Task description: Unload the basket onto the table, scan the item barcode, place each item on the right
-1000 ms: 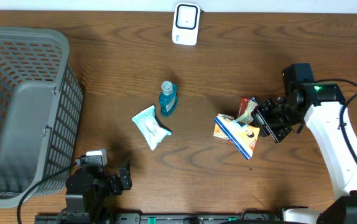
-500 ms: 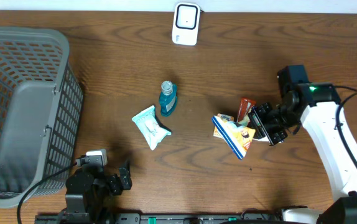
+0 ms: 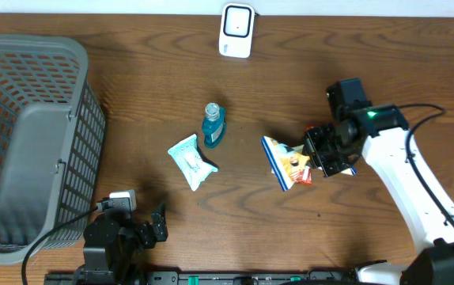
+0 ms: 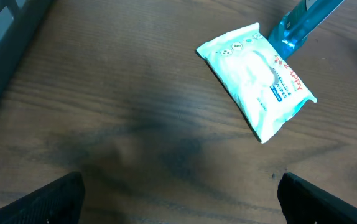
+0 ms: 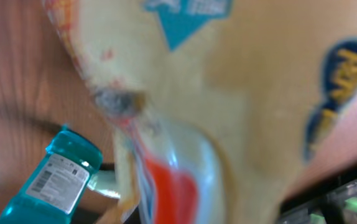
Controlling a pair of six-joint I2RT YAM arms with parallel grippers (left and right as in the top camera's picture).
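One grey basket (image 3: 31,44), one white scanner (image 3: 236,30), one blue bottle (image 3: 213,127), one wipes pack (image 3: 191,161), at least two snack packets (image 3: 282,161).

right hand (image 3: 314,156): clamped on snack packet (image 3: 282,162) | scanner (image 3: 236,30): table's far edge | basket (image 3: 37,45): left

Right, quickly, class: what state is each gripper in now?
The left gripper is open, holding nothing.
The right gripper is closed on a snack packet.
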